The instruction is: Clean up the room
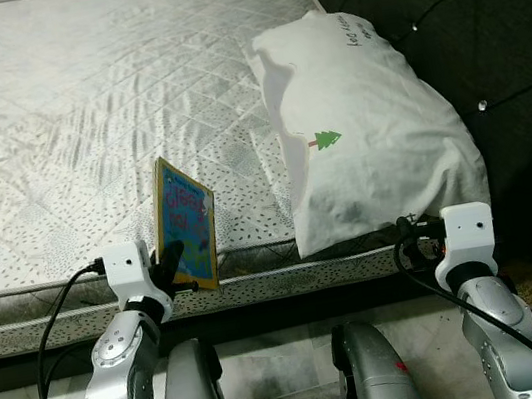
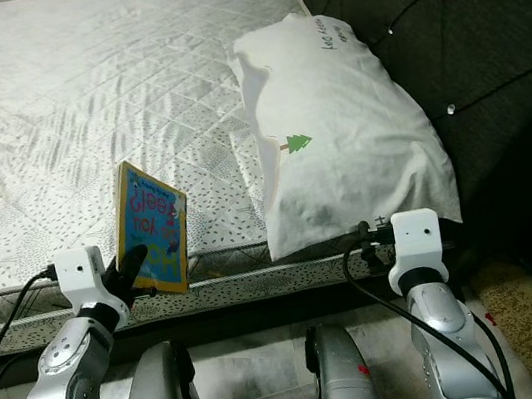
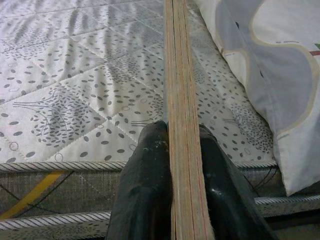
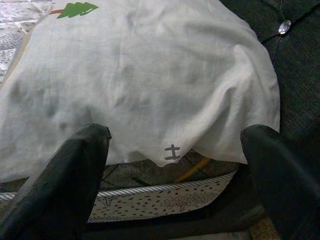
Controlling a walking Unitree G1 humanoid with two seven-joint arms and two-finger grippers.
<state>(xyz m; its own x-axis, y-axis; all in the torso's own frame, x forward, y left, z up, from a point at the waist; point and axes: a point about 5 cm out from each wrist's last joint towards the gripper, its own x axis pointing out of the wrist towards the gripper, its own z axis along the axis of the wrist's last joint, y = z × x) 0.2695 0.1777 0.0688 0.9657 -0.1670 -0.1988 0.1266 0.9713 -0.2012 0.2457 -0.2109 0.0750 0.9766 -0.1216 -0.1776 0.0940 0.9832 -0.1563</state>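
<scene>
Leftmost, the left tool (image 1: 177,264) is clamped on a colourful book (image 1: 185,222), its fingers (image 3: 145,185) pressed to either cover, holding it upright on edge over the near border of the bed (image 1: 81,117). Beside the book lies a white pillow (image 1: 367,133), overhanging that same border. Facing the pillow's near end, the right tool (image 4: 175,185) hangs with fingers spread wide, gripping nothing.
</scene>
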